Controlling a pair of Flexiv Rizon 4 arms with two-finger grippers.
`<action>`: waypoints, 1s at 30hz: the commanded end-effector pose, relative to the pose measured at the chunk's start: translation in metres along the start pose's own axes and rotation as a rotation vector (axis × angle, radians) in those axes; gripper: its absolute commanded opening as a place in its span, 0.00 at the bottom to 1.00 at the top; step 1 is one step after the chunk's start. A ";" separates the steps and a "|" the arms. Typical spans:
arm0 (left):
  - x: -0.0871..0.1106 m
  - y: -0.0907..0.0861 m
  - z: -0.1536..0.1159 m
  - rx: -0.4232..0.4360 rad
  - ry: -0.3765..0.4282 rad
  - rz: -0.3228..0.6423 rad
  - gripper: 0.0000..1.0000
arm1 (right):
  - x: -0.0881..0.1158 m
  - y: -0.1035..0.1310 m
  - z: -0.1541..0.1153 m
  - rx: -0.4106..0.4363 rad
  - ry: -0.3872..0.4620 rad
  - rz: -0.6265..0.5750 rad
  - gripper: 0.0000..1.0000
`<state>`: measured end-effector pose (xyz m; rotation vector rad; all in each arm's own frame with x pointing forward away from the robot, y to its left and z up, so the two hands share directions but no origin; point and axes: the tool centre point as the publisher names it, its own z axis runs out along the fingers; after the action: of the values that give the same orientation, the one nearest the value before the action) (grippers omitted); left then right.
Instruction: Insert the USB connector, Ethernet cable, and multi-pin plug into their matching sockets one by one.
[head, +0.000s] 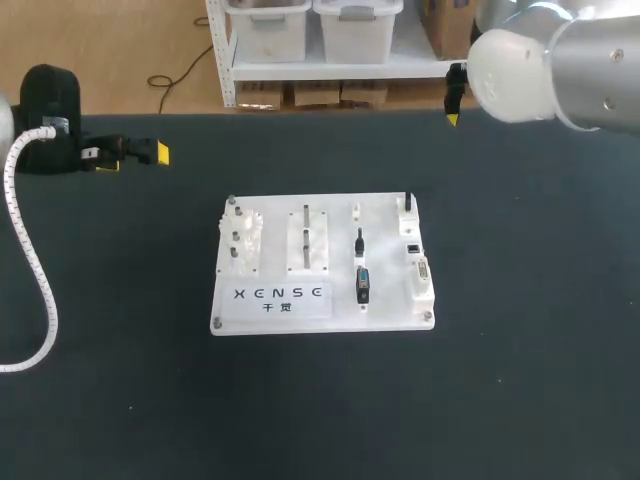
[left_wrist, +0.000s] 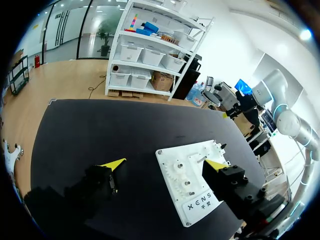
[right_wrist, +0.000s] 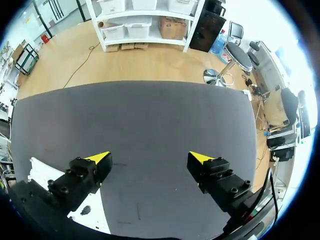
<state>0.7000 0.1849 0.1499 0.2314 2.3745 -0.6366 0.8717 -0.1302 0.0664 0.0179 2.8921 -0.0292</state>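
Evidently no insertion had begun: left pincer (left_wrist: 165, 163) and right pincer (right_wrist: 149, 157) hung released and empty at the frame's upper corners, while the black plugs (head: 362, 285) lay parked on the white socket board (head: 385, 250), mid-worktop (head: 520, 350), presumably awaiting pickup.

Board (head: 320, 300) mid-table, wide mat (head: 520, 400) around; pegs (head: 240, 235) upright.

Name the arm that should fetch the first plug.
Right, probably. The black plugs and sockets sit on the right half of the board, nearer the right gripper than the left gripper; both are open.
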 end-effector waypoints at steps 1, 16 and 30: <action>0.000 0.000 0.000 0.000 0.000 0.000 1.00 | 0.001 0.034 -0.012 -0.007 0.027 0.019 1.00; 0.000 0.000 0.000 0.000 0.000 0.000 1.00 | 0.089 0.126 -0.035 -0.071 0.197 -0.092 1.00; 0.000 0.000 0.000 0.000 0.000 0.000 1.00 | 0.162 0.171 -0.023 -0.128 0.285 -0.287 1.00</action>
<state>0.7000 0.1849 0.1499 0.2314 2.3744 -0.6366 0.7225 0.0417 0.0474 -0.4495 3.1756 0.1164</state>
